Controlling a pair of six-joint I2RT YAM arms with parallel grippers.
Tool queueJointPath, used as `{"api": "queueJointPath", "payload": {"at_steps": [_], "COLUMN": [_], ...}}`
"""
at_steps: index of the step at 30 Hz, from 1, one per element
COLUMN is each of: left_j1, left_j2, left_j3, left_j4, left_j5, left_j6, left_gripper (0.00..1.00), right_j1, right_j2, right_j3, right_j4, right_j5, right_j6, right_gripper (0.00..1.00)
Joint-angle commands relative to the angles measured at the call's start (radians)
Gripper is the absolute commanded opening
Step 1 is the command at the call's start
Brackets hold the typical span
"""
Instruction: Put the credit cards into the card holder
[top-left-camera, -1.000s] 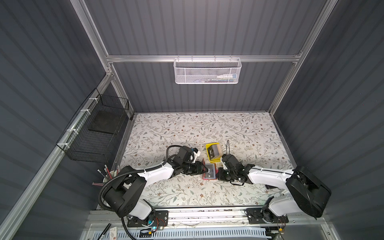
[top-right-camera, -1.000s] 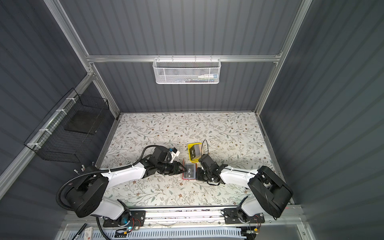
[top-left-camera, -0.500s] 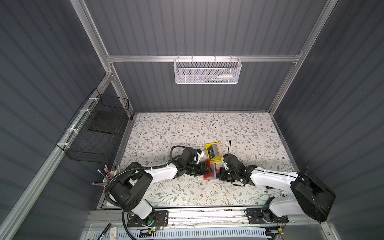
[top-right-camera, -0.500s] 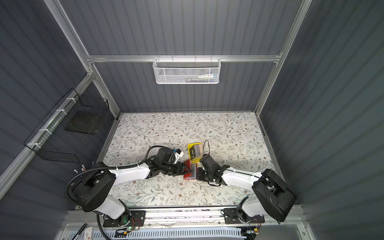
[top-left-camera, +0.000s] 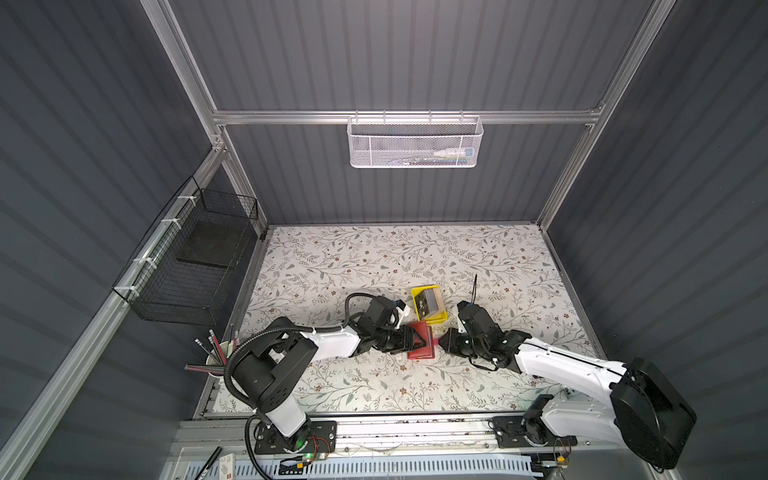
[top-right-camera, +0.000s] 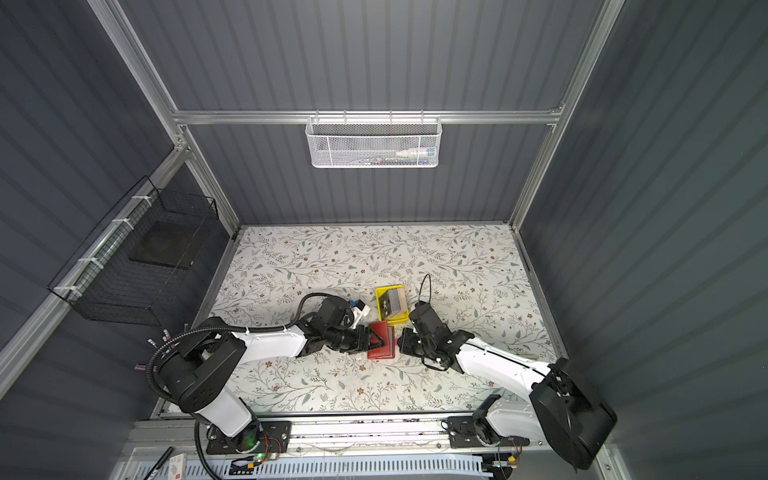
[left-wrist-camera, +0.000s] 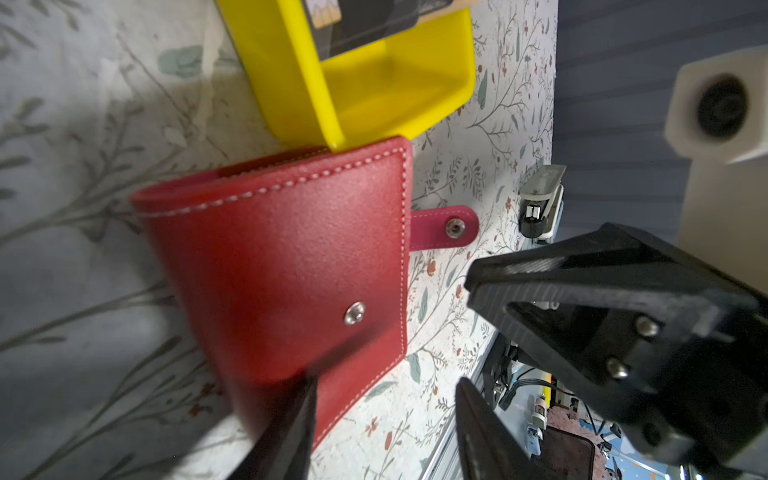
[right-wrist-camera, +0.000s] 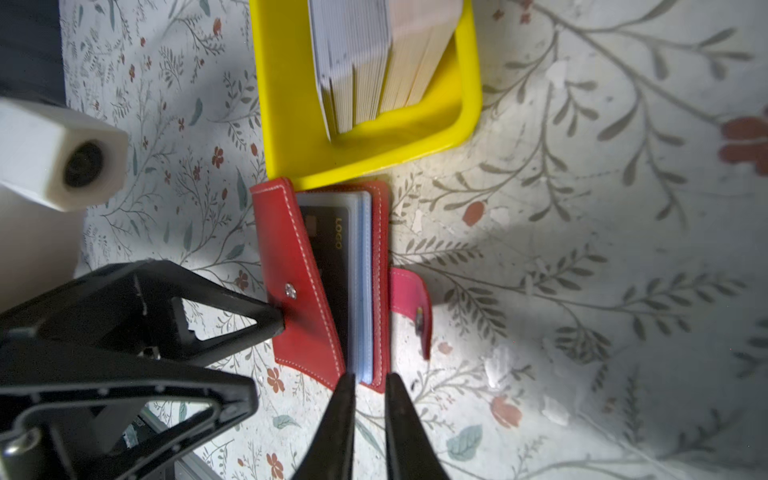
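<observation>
The red card holder (top-left-camera: 420, 344) (top-right-camera: 381, 344) lies on the floral table, touching the yellow tray's near corner. Its cover (left-wrist-camera: 291, 266) stands tilted over the clear pockets, where a black card (right-wrist-camera: 332, 257) sits. More credit cards (right-wrist-camera: 374, 62) (top-left-camera: 428, 305) stand stacked in the tray. My left gripper (left-wrist-camera: 384, 386) (right-wrist-camera: 266, 361) is open, with one fingertip (right-wrist-camera: 276, 322) against the cover beside the snap. On the opposite side, my right gripper (right-wrist-camera: 370, 378) (top-left-camera: 441, 341) has its tips at the pockets' edge, a narrow gap between them and nothing in it.
The yellow tray (top-left-camera: 441, 319) (right-wrist-camera: 374, 162) stands just behind the holder. The holder's strap (right-wrist-camera: 409, 299) lies loose on the table. A cup of pencils (top-left-camera: 216, 357) is at the front left. A black wire basket (top-left-camera: 195, 266) hangs on the left wall, a white mesh basket (top-left-camera: 413, 141) at the back.
The holder lay spread open a second ago; its cover now stands folded most of the way over the pockets. Both grippers have shifted slightly around it, and the right jaws have parted a little.
</observation>
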Motion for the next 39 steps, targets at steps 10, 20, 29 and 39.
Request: {"api": "queueJointPath", "payload": {"at_steps": [10, 20, 29, 39], "left_j1": [-0.051, -0.091, -0.092, -0.092], "left_j2": [0.048, 0.071, 0.052, 0.044], "left_j3": [0.001, -0.030, -0.021, -0.016], "left_j4": [-0.003, 0.047, 0.015, 0.019], "left_j5": [-0.025, -0.030, -0.041, -0.044], "left_j6": [-0.016, -0.046, -0.028, -0.033], "left_gripper": [0.48, 0.46, 0.45, 0.44], "right_j1": [-0.034, -0.091, -0.123, -0.142], "right_j2": [0.004, 0.031, 0.073, 0.111], "right_j3": [0.034, 0.058, 0.087, 0.109], "right_j4": [-0.061, -0.112, -0.109, -0.111], "right_j5": [-0.038, -0.078, -0.108, -0.095], "right_j6": [-0.028, -0.049, -0.078, -0.106], "right_gripper": [0.23, 0.25, 0.22, 0.15]}}
